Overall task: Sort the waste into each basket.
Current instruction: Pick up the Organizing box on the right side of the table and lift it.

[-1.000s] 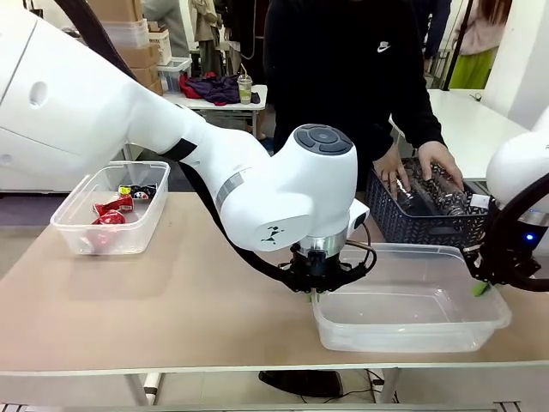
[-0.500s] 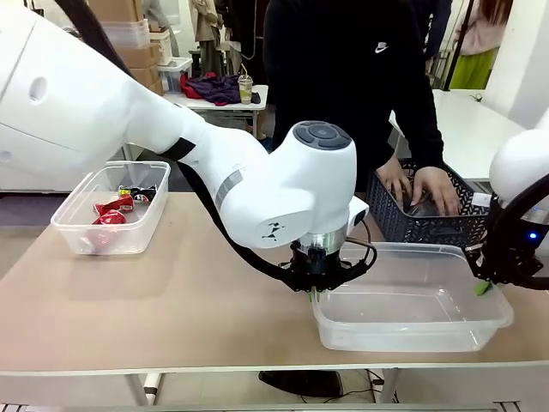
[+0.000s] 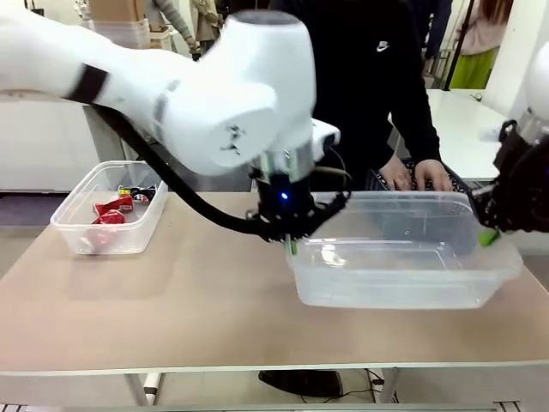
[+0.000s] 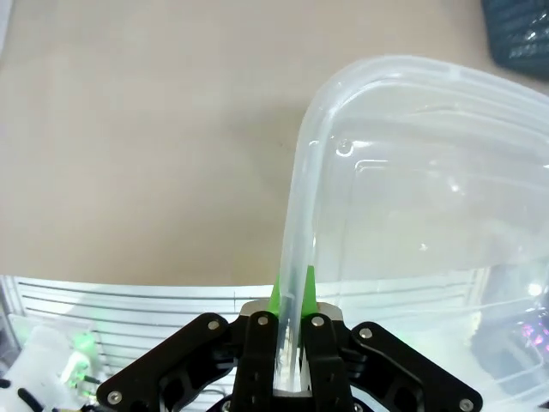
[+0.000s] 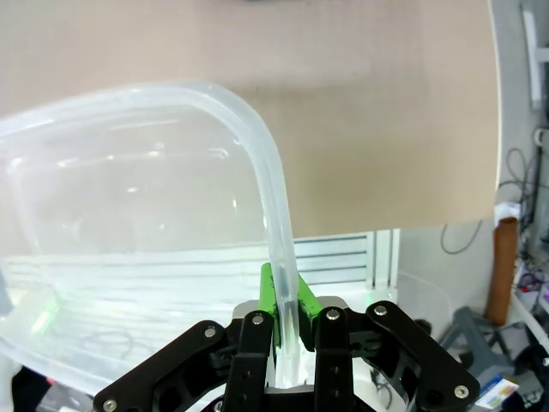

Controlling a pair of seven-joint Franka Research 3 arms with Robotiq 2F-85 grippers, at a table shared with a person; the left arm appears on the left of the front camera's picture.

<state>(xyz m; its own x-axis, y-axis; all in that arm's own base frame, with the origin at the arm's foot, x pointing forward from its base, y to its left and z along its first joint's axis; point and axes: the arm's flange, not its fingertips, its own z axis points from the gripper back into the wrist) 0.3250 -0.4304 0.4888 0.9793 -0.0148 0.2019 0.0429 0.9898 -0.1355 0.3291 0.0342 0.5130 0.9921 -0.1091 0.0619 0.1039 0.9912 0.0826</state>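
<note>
Lifted since a second ago, the large clear tub is now being held above the table's right half, shifted toward its middle. Both short-end rims are being clamped, one by the left gripper and one by the right gripper, green pads pressed against the plastic. Red cans are being kept in the smaller clear tub at the table's far left corner.

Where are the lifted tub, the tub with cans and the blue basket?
lifted tub (image 3: 395, 287): front view, near wall.
tub with cans (image 3: 129, 240): front view, near wall.
blue basket (image 4: 523, 34): left wrist view, lattice wall.
</note>
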